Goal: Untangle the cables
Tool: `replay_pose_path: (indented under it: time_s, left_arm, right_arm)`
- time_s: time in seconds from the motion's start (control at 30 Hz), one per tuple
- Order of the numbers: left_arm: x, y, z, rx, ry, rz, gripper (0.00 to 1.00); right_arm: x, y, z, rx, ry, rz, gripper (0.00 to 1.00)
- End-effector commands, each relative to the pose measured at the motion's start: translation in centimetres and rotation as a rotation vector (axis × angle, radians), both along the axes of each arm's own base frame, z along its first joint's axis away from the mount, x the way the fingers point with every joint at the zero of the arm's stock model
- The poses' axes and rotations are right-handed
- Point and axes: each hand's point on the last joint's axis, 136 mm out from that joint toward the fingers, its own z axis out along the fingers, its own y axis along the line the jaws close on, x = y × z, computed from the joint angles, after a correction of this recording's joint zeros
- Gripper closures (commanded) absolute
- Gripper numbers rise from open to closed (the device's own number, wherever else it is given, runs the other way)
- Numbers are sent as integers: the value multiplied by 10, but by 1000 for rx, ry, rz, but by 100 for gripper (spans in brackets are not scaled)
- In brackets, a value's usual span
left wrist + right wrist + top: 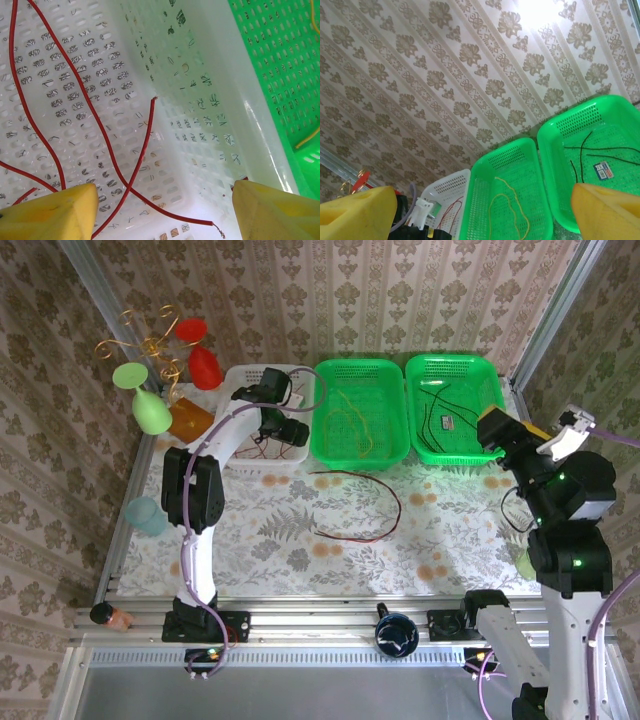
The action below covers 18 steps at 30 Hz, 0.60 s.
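Yellow fingers (50,212) of the left gripper (162,210) stand wide apart with nothing clamped between them. They hang over the floor of the white basket (210,125), which sits just left of the middle basket (360,457). Red cables (90,102) lie loose on that white floor and cross one another under the gap between the fingers. One cut end points up toward the wall on the middle basket's side. Another, with bare strands, ends close to the right-hand finger.

Inside the middle basket a yellow cable (507,205) lies in a slack loop. Just right of the middle basket stands the right basket (455,457), also green. It holds thin black cables (580,150) and a small tag (602,170).

On the table (300,530), in front of the middle basket, a long cable (385,505) in red and black curves in one open loop, apart from all three baskets.

The right gripper (482,212) is raised well right of the middle basket, beyond the right basket's far side. Its jaws are spread wide and empty, and it faces back across the baskets.
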Motion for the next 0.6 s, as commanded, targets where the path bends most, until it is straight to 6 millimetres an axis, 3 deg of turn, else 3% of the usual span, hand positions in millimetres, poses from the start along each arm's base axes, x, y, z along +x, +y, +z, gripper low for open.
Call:
replay_pose_path:
  time_s: [0.0, 0.13, 0.3, 0.57]
  left_arm:
    - [5, 3, 21, -35, -27, 26, 28]
    - [2, 26, 52, -74, -82, 70, 28]
    - [-15, 31, 94, -126, -176, 48, 27]
    - [-72, 37, 107, -196, -193, 31, 26]
  right_arm:
    - [12, 3, -38, 34, 122, 16, 11]
    - [20, 16, -87, 76, 252, 85, 16]
    - [27, 53, -151, -3, 402, 222, 18]
    - [40, 120, -202, -266, 474, 439, 17]
